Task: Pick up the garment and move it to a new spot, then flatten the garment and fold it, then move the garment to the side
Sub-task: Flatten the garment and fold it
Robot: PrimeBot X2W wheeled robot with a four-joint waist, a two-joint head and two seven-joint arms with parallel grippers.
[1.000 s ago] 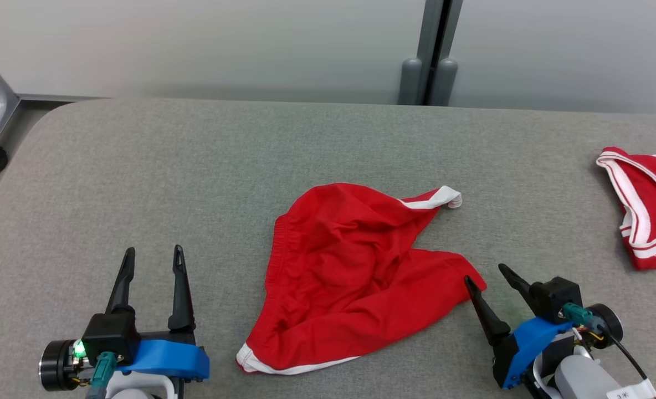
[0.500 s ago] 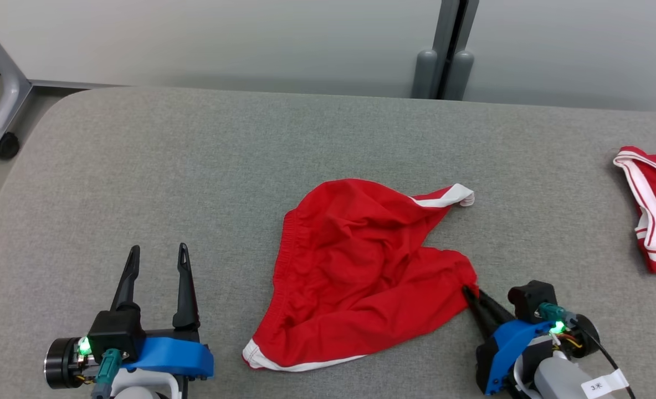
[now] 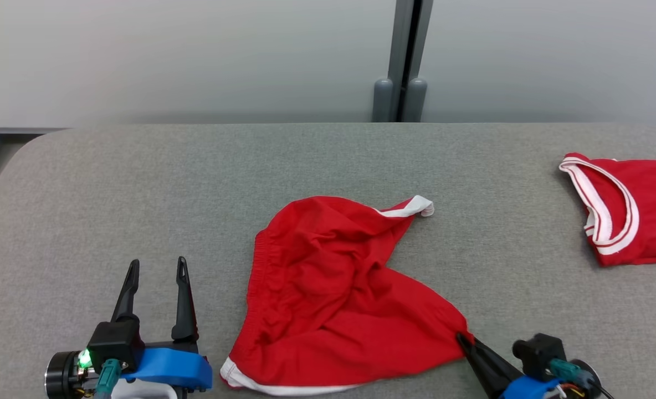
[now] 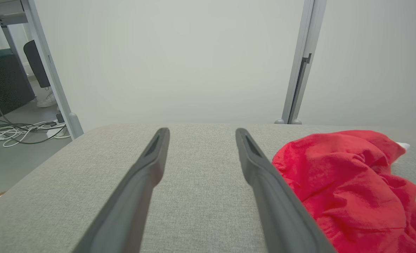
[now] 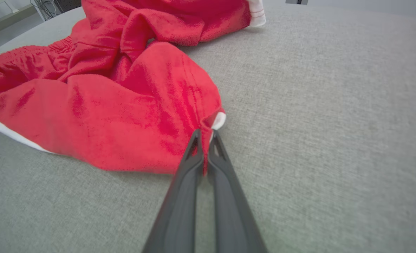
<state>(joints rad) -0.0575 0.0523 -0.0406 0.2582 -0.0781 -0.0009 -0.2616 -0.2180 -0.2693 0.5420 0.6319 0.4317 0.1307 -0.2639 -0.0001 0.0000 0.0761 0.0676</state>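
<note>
The right gripper (image 3: 462, 338) is cut off by the head view's lower edge, so its body is barely made out. In its wrist view the dark tapered fingers are seen pressed together on a hem corner of the red shorts (image 3: 328, 299) (white trim peeks beside the tips). The shorts, crumpled and with a gathered elastic waistband, are spread mid-table on the grey woven tabletop (image 3: 139, 183). The left gripper (image 3: 157, 266) is held with its fingers spread, near the shorts but apart from them. A white-banded red jersey (image 3: 633, 210) is cropped at the right edge.

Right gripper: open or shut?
Shut. The right gripper has its fingers pressed together, pinching a corner of the red garment between the tips.
</note>
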